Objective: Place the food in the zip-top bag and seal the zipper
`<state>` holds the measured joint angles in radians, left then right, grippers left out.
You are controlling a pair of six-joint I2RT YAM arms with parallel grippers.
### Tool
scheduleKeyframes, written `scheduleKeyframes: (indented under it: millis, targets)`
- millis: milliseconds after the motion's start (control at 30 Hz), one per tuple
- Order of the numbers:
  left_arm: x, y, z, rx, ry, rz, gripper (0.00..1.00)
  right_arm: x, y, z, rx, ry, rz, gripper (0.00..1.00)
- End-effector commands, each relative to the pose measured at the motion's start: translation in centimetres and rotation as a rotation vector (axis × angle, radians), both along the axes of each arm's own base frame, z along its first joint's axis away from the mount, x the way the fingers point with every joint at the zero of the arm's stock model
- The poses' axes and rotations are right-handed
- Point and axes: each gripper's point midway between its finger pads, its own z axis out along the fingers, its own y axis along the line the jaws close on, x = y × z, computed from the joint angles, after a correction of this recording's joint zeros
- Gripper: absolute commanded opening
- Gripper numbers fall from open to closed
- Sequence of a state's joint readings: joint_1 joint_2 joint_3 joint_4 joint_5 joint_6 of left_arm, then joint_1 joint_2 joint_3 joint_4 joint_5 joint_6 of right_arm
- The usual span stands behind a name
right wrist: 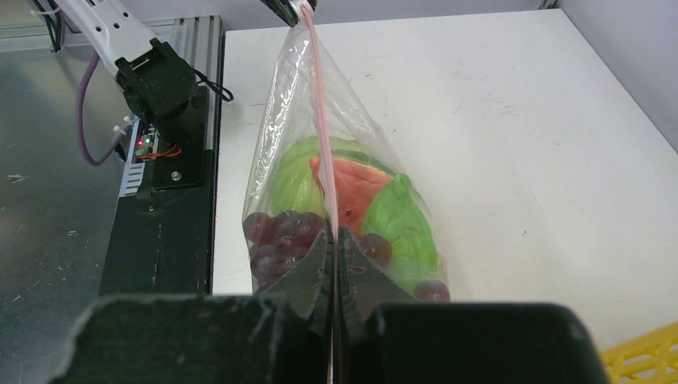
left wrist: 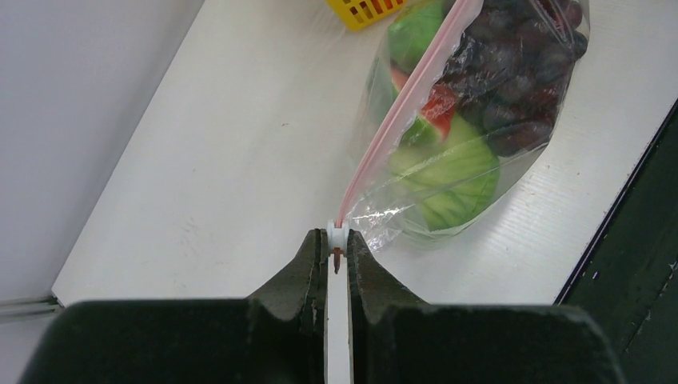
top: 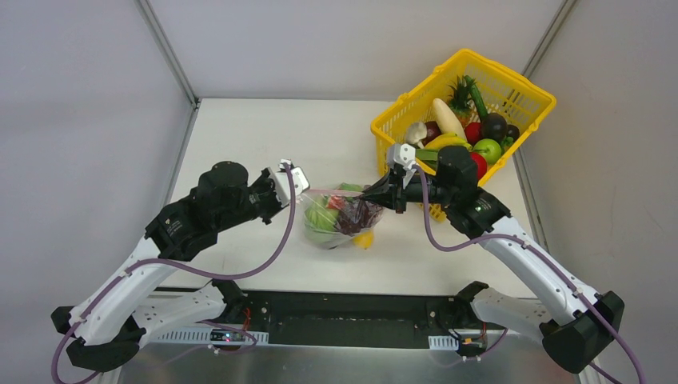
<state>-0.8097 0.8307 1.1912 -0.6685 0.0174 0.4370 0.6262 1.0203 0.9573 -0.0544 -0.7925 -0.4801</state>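
Sealing step. Left gripper [left wrist: 337, 242] and right gripper [right wrist: 334, 240] each pinch one end of the zipper [right wrist: 322, 136], with the bag [top: 324, 228] stretched between. The next move likely is the left gripper letting go of its end.

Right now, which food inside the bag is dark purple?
The grape bunch; the cabbage is green, the watermelon slice red.

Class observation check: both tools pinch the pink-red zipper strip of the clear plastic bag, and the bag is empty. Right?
Not empty: the right wrist view shows the clear plastic bag holding a round green cabbage, a red melon slice and purple grapes. The left tool and right tool do pinch its pink-red zipper strip.
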Motion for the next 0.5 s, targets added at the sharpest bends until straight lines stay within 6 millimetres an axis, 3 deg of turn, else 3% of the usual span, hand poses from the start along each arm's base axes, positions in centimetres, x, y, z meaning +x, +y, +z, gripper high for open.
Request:
scheduleKeyframes:
  millis: [0,200,267,467]
  targets:
    - [0.8,2.3,-0.5,0.055,-0.012,0.107,0.00,0.3,-0.3,1.6,0.043,-0.045,-0.023,0.00]
    - [1.0,2.1,-0.1,0.030,-0.030,0.110,0.01,0.1,-0.1,1.7,0.053,-0.037,-0.007,0.00]
    - [1.1,1.7,0.0,0.010,-0.028,0.101,0.09,0.0,0.0,2.0,0.068,-0.045,0.001,0.00]
    - [0.8,-0.9,0.7,-0.095,-0.011,0.022,0.47,-0.5,0.5,2.3,0.090,-0.016,0.045,0.00]
